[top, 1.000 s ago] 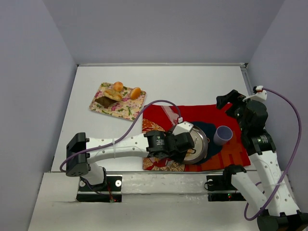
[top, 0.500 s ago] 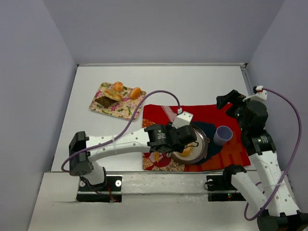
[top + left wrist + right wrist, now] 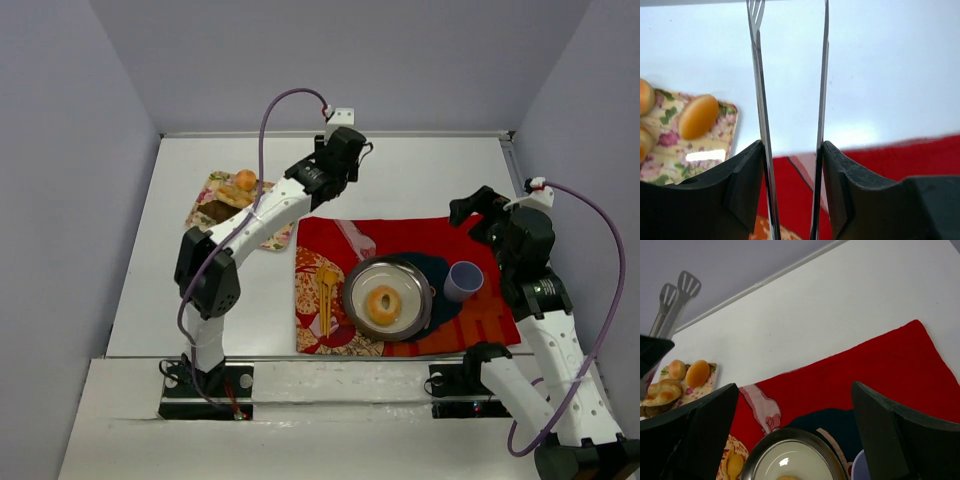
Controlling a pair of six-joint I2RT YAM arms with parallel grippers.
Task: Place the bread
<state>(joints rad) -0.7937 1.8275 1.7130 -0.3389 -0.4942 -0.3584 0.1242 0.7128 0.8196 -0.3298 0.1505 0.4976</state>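
The bread, a golden-brown bagel (image 3: 383, 304), lies flat in the middle of the metal plate (image 3: 352, 290) on the red cloth. Only its top edge shows in the right wrist view (image 3: 785, 478), inside the plate's rim (image 3: 760, 450). My left gripper (image 3: 345, 160) is raised high over the back of the table, far from the plate. It is shut on metal tongs (image 3: 760, 100), whose arms stand apart with nothing between them. The tong tips also show in the right wrist view (image 3: 682, 287). My right gripper (image 3: 470, 212) is open and empty above the cloth's far right corner.
A floral tray (image 3: 262, 228) with two orange buns, a pale roll and a dark piece sits at the back left. A purple cup (image 3: 464, 280) stands just right of the plate. A yellow spoon (image 3: 326, 290) lies on the red cloth (image 3: 420, 240) left of the plate.
My left arm has swung up and away from the plate to the back of the table with the tongs. The bagel now lies uncovered on the plate. The right arm has not moved.
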